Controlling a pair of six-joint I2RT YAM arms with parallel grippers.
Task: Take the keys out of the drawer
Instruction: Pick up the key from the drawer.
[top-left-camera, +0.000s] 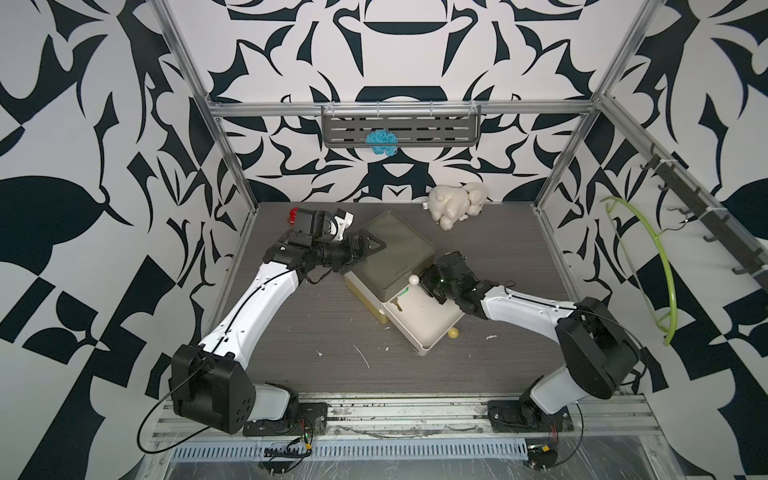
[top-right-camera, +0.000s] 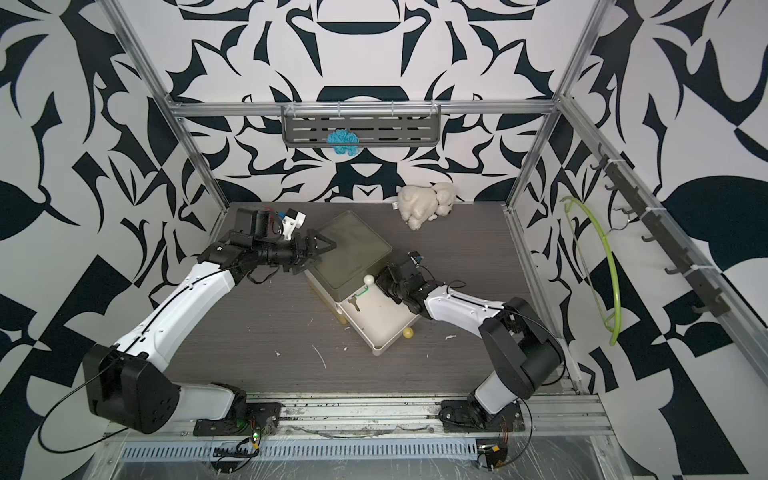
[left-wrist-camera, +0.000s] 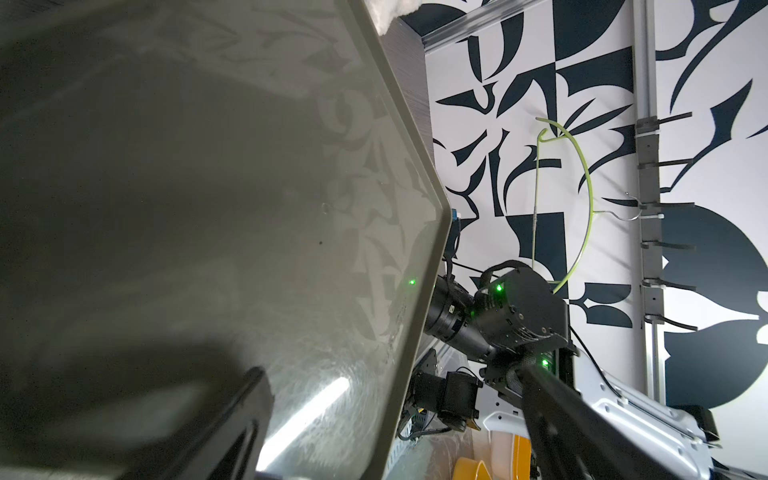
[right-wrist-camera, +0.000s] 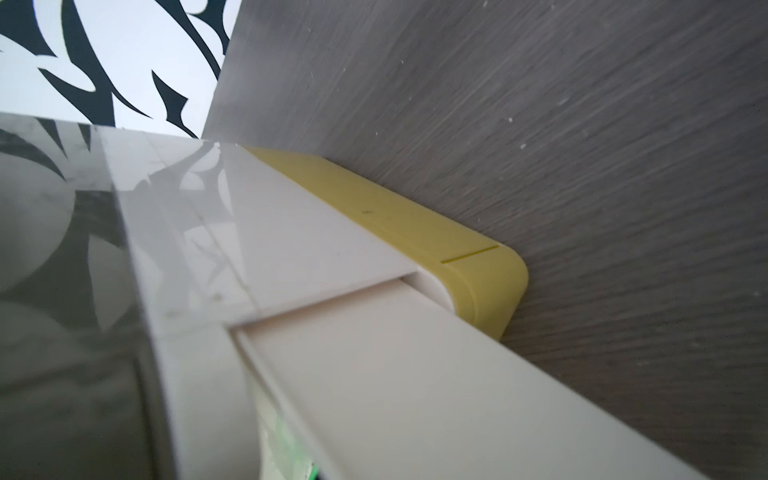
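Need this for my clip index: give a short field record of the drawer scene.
drawer: pulled open from the cabinet, white inside
keys: lying at the drawer's back end by the cabinet, green tag showing
left gripper: open, astride the cabinet's top edge
right gripper: shut, at the drawer's back near the keys; whether it holds anything cannot be seen
task state: keys not yet out

Drawer (top-left-camera: 419, 326) mostly clear from above
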